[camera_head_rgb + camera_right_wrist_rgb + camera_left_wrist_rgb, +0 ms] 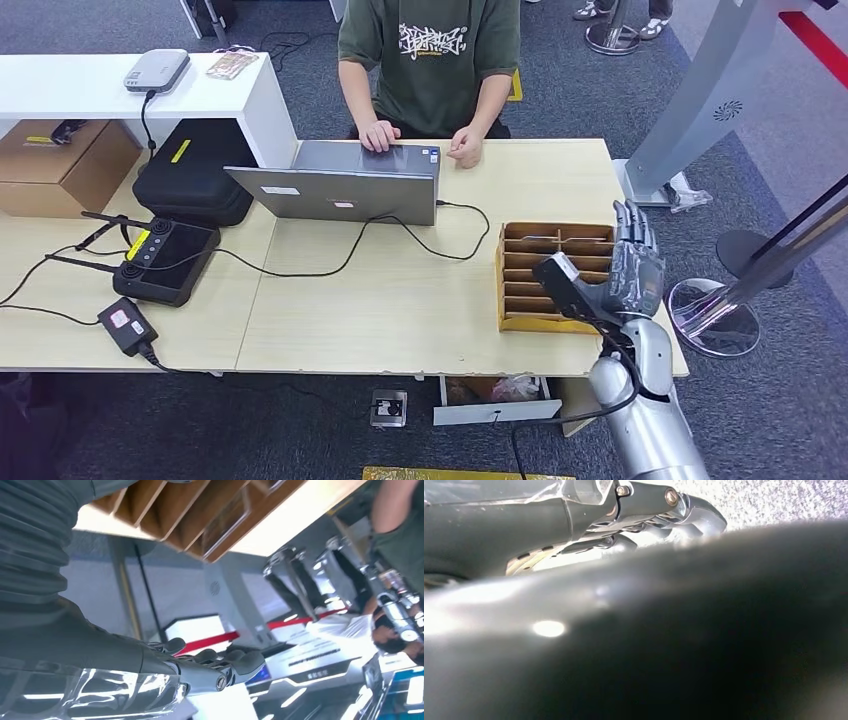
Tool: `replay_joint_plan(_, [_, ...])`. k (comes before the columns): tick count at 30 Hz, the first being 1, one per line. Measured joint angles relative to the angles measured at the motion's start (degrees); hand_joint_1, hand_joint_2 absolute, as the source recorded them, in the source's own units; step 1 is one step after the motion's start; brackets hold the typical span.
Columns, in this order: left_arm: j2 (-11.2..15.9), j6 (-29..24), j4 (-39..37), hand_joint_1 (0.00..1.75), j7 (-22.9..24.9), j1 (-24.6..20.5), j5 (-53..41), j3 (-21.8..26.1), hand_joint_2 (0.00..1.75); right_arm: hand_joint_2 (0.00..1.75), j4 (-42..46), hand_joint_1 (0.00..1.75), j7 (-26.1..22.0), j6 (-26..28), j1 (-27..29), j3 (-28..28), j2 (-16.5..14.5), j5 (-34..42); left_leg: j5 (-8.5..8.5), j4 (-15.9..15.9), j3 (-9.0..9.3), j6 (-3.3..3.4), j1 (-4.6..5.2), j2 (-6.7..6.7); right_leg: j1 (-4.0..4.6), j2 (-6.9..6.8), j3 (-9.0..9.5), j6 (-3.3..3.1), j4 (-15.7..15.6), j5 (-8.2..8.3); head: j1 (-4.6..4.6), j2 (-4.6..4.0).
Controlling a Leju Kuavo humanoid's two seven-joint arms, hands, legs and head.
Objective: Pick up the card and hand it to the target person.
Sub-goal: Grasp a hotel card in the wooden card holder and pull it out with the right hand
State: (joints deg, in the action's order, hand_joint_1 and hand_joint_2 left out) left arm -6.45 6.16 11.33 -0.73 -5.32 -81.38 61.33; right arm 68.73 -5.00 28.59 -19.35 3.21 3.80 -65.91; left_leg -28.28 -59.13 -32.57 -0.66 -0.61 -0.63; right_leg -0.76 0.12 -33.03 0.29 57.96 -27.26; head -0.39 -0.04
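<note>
One right hand [633, 262] open beside one wooden card rack [553, 276]

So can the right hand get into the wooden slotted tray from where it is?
Probably yes: the right hand is raised, fingers apart, beside the wooden slotted tray, with nothing between them.
</note>
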Motion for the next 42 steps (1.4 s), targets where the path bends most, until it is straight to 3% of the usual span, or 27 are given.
replay_joint_plan(10, [0.0, 0.0, 0.0, 0.0, 0.28, -0.71, -0.58, -0.65, 0.0, 1.75, 0.44, 0.0, 3.71, 0.02, 1.55, -1.06, 1.7, -9.2, 0.0, 0.0, -0.01, 0.0, 0.0, 0.01, 0.0, 0.02, 0.01, 0.0, 0.0, 0.01, -0.01, 0.0])
replay_joint_plan(16, [-0.02, 0.0, 0.0, 0.0, 0.32, -0.98, -0.12, -0.64, 0.0, 1.75, -4.05, 0.0, 3.75, -2.69, -3.08, -1.06, 1.8, -11.0, 0.03, 0.0, -0.01, 0.01, 0.0, 0.02, 0.0, 0.03, 0.01, -0.03, 0.01, 0.03, 0.0, 0.0])
replay_joint_plan(30, [0.02, 0.0, 0.01, 0.0, 0.16, -1.08, 0.56, -0.63, 0.0, 1.75, -18.59, 0.0, 4.53, -2.78, -15.25, -0.17, 1.81, -13.67, 0.05, -0.01, -0.03, 0.02, 0.0, -0.01, 0.0, -0.02, 0.02, -0.04, 0.02, 0.04, -0.01, 0.0])
replay_joint_plan(42, [0.02, 0.0, 0.02, 0.0, 0.16, -1.13, 0.16, -0.63, 0.0, 1.75, -22.81, 0.0, 5.46, -3.94, -16.25, -0.17, 3.33, -13.52, 0.04, -0.01, -0.03, 0.02, 0.0, -0.01, 0.0, -0.01, 0.0, -0.04, 0.01, 0.04, 0.0, 0.0])
